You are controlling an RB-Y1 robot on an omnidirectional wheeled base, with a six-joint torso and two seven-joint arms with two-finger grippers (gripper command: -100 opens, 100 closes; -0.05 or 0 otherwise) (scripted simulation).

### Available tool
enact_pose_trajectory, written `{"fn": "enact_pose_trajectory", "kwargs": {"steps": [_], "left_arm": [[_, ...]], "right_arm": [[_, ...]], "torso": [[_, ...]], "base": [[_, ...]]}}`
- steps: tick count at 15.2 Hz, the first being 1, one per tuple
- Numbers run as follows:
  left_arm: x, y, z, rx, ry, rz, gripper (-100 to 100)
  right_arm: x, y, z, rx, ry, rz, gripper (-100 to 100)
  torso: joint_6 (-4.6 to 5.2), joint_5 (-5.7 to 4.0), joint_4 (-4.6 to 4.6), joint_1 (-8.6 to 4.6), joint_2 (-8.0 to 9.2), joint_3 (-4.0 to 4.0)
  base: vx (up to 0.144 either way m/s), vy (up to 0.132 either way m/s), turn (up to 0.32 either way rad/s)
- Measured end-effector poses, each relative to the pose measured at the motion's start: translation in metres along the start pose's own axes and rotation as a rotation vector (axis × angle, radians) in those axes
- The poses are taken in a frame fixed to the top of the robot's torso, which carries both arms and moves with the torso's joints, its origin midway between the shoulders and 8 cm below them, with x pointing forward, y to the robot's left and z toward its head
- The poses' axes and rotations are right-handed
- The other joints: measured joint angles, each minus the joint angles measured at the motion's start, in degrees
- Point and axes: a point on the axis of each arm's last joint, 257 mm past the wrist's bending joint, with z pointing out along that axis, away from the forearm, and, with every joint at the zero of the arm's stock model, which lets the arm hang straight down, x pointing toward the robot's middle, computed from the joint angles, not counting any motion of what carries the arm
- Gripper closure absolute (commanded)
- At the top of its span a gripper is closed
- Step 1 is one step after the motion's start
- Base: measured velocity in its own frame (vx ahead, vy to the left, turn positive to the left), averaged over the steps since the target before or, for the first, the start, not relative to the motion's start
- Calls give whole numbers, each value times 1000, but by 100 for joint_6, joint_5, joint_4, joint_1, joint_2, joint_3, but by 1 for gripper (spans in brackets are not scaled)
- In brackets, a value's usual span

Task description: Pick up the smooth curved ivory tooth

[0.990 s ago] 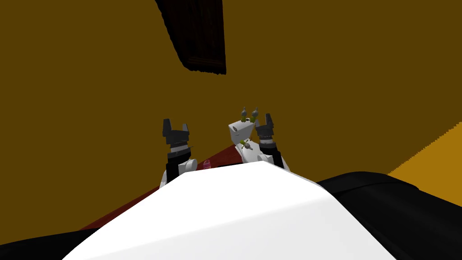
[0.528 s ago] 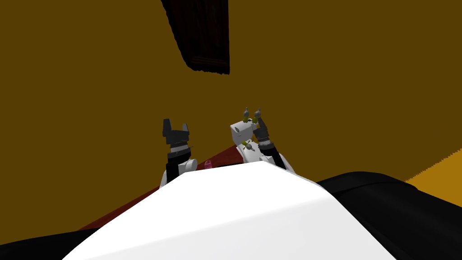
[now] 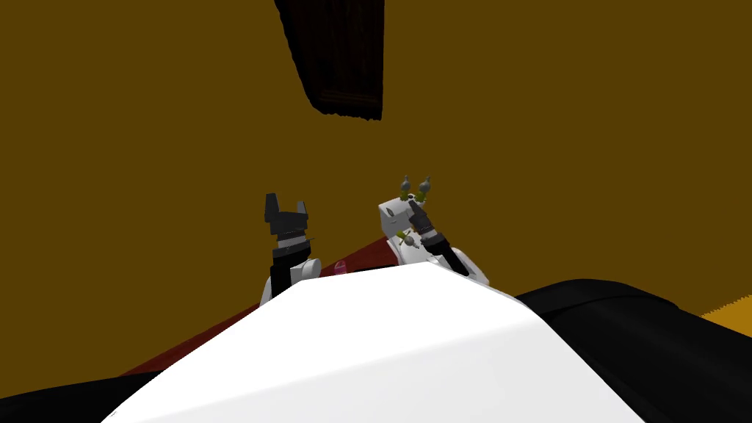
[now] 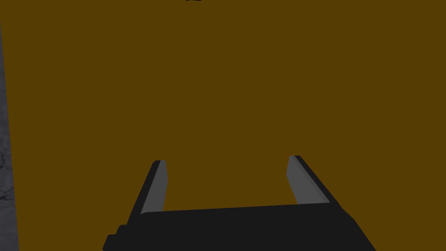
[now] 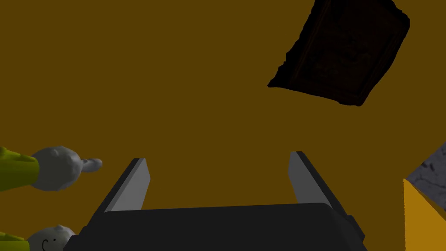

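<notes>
A dark red surface just ahead, a white block standing on it, a small pink thing near its edge

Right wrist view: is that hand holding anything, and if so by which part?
Nothing is held. The right hand is open with nothing in its gap; the left hand is open and empty too.
</notes>
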Motion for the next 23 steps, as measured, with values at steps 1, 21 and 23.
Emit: {"fn": "enact_pose_trajectory", "kwargs": {"steps": [1,21,23], "left_arm": [[0,0,0,0,0,0,0],[0,0,0,0,0,0,0],[0,0,0,0,0,0,0]], "right_arm": [[3,-7,-2,22,22,-16,-100],[27,-146,-87,448,415,-369,-100],[23,-159,-99,490,450,-410,-100]], "torso": [[1,1,0,1,-2,-1],[0,3,-2,8,-8,-5],[0,2,-2,5,-10,-5]], "base": [[69,69,55],[59,58,46],[69,53,63]]}}
